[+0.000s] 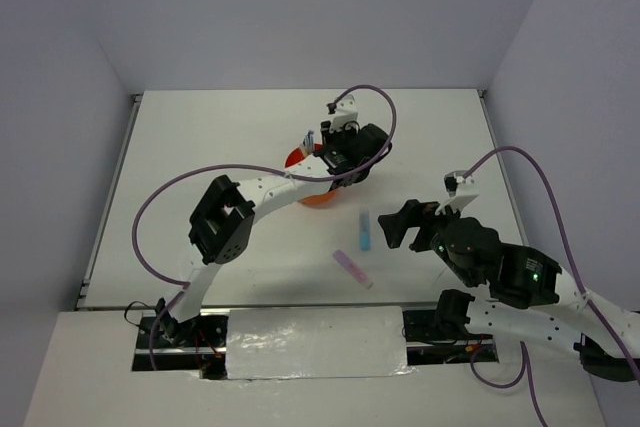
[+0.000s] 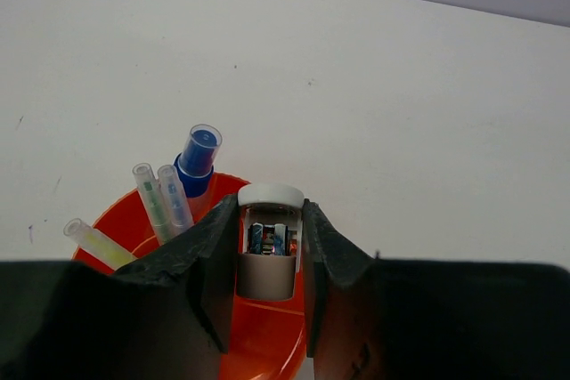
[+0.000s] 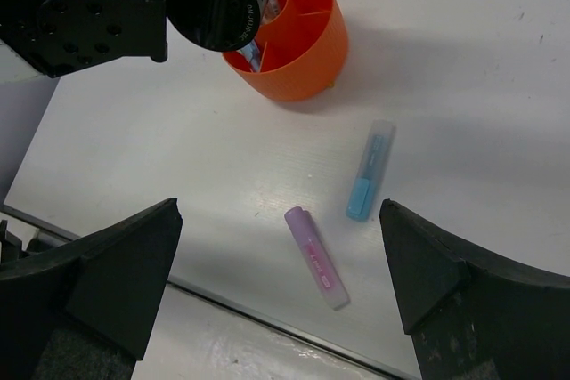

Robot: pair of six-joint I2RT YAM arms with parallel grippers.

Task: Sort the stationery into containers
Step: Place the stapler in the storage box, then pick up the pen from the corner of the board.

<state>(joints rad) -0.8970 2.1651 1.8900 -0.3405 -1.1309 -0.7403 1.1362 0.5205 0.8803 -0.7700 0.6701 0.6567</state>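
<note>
Now our left pincer grips a white-capped item, the organiser directly beneath; releasing it should come next. Under our open right pincer lie the blue marker and pink marker on the surface.

Left claw clamped (arm stretched forward), right claw spread wide.

Top view: organiser at the centre of the table, under the left gripper, which holds a capped item above it. Three standing markers and a blue-topped bottle occupy the organiser's left side in the left wrist view. Lower right of the organiser lie the upper marker and the lower marker, apart. The right gripper is just right of the upper marker.
</note>
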